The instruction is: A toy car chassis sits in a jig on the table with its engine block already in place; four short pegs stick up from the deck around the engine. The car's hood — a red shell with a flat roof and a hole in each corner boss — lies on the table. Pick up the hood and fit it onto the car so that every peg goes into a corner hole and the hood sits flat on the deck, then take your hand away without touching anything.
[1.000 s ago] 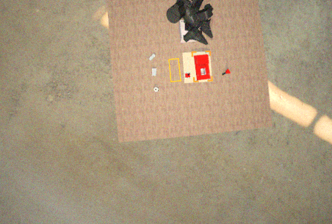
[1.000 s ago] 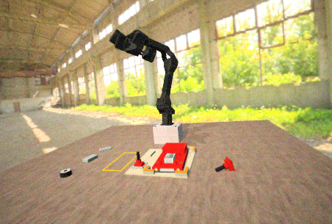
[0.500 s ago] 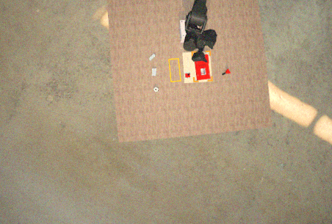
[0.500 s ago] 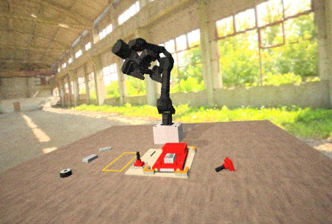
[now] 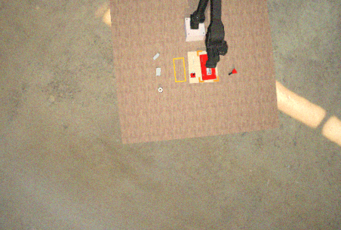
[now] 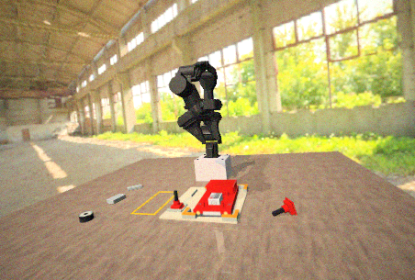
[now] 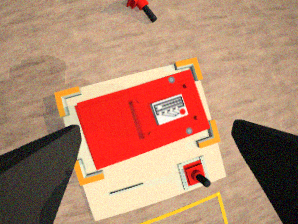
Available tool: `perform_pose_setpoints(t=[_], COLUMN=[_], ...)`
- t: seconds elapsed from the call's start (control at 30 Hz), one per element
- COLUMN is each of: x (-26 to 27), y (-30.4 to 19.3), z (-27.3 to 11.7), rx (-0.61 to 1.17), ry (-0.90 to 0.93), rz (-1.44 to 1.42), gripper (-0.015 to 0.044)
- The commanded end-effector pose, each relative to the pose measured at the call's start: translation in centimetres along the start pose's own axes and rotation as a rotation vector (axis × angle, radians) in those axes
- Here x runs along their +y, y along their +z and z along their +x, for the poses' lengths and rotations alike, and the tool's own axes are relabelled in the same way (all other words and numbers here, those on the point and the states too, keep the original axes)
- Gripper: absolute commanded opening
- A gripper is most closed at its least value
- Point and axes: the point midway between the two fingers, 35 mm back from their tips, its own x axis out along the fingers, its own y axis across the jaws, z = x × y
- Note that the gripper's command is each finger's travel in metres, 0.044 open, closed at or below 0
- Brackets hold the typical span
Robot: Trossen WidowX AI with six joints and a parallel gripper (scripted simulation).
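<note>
The red car chassis [image 5: 204, 72] [image 6: 229, 189] [image 7: 107, 132] sits in the jig [image 5: 193, 62] [image 6: 172, 216] [image 7: 100, 202] between orange corner brackets. The grey engine block [image 5: 209, 71] [image 6: 215, 198] [image 7: 169, 109] shows uncovered on its deck, with small dark and grey spots around it. I cannot make out the hood as a separate piece in any view; the pegs are too small to tell clearly. My gripper [image 5: 211, 64] [image 7: 158, 129] is wide open and empty above the car. In the wrist view its fingers frame the car left and right; it touches nothing that I can see.
A red piece with a black stem [image 5: 234, 72] [image 6: 288, 207] [image 7: 138, 5] lies beside the jig. A similar piece [image 5: 193, 75] [image 6: 176, 205] [image 7: 194, 173] stands in the jig's socket. A yellow outline [image 5: 173, 70] [image 6: 143, 214] and small grey blocks [image 5: 158, 72] [image 6: 116, 198] are on the other side.
</note>
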Motion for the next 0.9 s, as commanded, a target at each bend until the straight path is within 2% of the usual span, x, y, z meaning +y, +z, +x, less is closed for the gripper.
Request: perform_pose_setpoints(t=[0.0, 0.3, 0.87], x=[1.5, 5.1, 5.2], y=[-0.7, -2.7, -3.0], z=[3.0, 8.4, 9.1], rx=[0.125, 0.413, 0.419], ry=[0.048, 0.121, 0.122], rz=[-0.057, -0.246, -0.25], gripper=[0.044, 0.044, 0.044])
